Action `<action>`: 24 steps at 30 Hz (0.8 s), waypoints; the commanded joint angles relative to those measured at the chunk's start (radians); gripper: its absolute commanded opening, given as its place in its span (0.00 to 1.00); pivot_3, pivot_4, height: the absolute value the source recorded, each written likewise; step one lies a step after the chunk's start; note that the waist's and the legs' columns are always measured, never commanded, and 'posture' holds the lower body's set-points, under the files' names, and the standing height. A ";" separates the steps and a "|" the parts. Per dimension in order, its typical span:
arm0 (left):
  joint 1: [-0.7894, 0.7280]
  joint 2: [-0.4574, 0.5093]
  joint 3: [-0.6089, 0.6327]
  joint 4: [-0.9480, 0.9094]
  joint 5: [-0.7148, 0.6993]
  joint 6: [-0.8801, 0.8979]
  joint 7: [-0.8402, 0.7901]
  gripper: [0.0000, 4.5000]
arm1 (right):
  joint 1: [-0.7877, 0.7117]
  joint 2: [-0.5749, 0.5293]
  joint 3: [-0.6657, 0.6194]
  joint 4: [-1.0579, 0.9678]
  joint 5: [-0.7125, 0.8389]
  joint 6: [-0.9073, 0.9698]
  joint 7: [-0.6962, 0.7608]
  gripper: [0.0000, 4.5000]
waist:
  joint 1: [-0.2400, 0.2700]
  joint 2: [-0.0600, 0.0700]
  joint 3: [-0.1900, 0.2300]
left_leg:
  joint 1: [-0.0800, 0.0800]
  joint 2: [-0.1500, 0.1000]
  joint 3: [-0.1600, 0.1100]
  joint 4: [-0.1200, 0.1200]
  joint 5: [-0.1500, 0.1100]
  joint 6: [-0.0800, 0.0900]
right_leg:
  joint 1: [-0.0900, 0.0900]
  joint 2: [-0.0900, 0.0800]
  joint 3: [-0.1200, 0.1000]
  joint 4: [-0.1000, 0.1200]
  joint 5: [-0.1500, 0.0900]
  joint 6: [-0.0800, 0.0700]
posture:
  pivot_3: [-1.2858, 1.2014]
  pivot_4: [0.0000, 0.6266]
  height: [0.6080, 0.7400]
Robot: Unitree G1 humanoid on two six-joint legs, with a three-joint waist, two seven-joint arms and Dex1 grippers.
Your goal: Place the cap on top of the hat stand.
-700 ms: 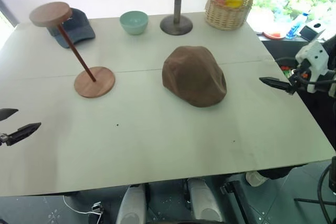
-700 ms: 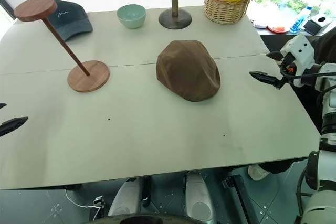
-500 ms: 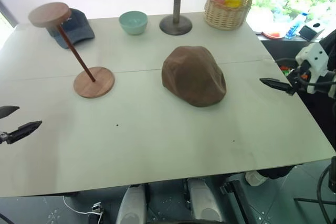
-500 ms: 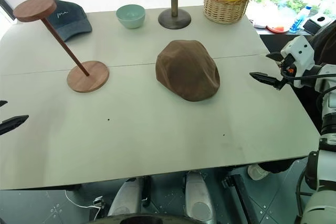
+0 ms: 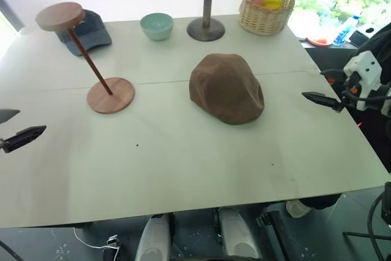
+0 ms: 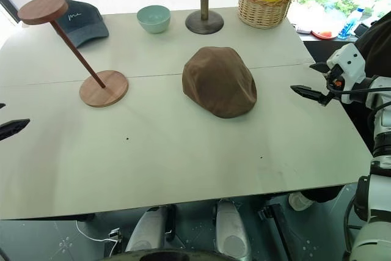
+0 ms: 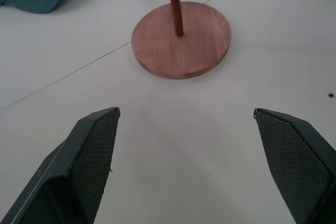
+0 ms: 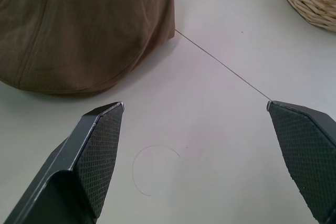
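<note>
The brown cap [image 5: 226,88] lies dome-up in the middle of the white table [image 5: 183,169]. Off to its left stands the reddish-brown hat stand [image 5: 110,95], whose thin rod slants up to a bare round top [image 5: 59,16]. My left gripper [image 5: 32,121] hovers open at the table's left edge, nearer to me than the stand's base [image 7: 181,38], with nothing between its fingers. My right gripper [image 6: 302,76] is open and empty at the table's right edge, pointing toward the cap [image 8: 84,24] from a short way off.
A dark blue baseball cap [image 5: 85,29] lies behind the stand's top. At the back stand a teal bowl [image 5: 156,25], a dark grey upright stand [image 5: 206,27] and a wicker basket [image 5: 265,9].
My left gripper has edged a little away from the table's near edge. The right gripper, cap and stand have kept still.
</note>
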 commanded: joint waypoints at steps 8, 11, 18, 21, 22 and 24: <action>-0.305 0.214 -0.215 -0.203 -0.336 0.235 -0.200 0.95 | 0.162 -0.052 -0.024 -0.634 0.020 0.093 -0.033 0.99 | 0.002 0.000 0.000 | 0.003 0.000 0.000 0.001 0.000 0.000 | -0.001 0.000 0.000 0.010 -0.002 0.003 | 0.52 0.24 1.00; -0.370 0.233 -0.310 -0.217 -0.338 0.219 -0.249 0.95 | 0.247 -0.036 -0.023 -0.764 -0.016 0.129 -0.106 0.99 | 0.001 0.000 0.000 | 0.004 0.000 -0.001 0.002 0.000 0.000 | -0.001 0.001 0.001 0.012 -0.003 0.002 | 0.52 0.24 1.00; -0.576 0.202 -0.507 -0.195 -0.330 0.222 -0.302 0.95 | 0.450 0.021 0.079 -0.883 -0.279 0.037 -0.342 0.99 | 0.004 0.000 0.000 | 0.001 0.000 -0.001 0.011 0.000 0.000 | 0.000 0.002 0.001 0.013 -0.003 0.001 | 0.52 0.24 1.00; -0.614 0.190 -0.537 -0.183 -0.319 0.222 -0.307 0.95 | 0.453 0.043 0.137 -0.845 -0.389 -0.023 -0.428 0.99 | 0.003 0.000 0.000 | 0.000 0.000 -0.001 0.013 0.000 0.000 | 0.000 0.001 0.001 0.013 -0.003 0.001 | 0.52 0.24 1.00; -0.622 0.187 -0.543 -0.181 -0.315 0.221 -0.307 0.95 | 0.451 0.053 0.157 -0.829 -0.418 -0.040 -0.452 0.99 | 0.003 0.000 0.000 | 0.000 0.000 -0.001 0.013 0.000 0.000 | 0.000 0.001 0.001 0.013 -0.003 0.001 | 0.52 0.24 1.00; -0.632 0.183 -0.552 -0.176 -0.313 0.222 -0.307 0.95 | 0.446 0.074 0.188 -0.807 -0.451 -0.062 -0.483 0.99 | 0.002 -0.001 0.000 | 0.000 0.000 -0.002 0.013 0.000 0.000 | 0.000 0.001 0.001 0.013 -0.003 0.001 | 0.52 0.24 1.00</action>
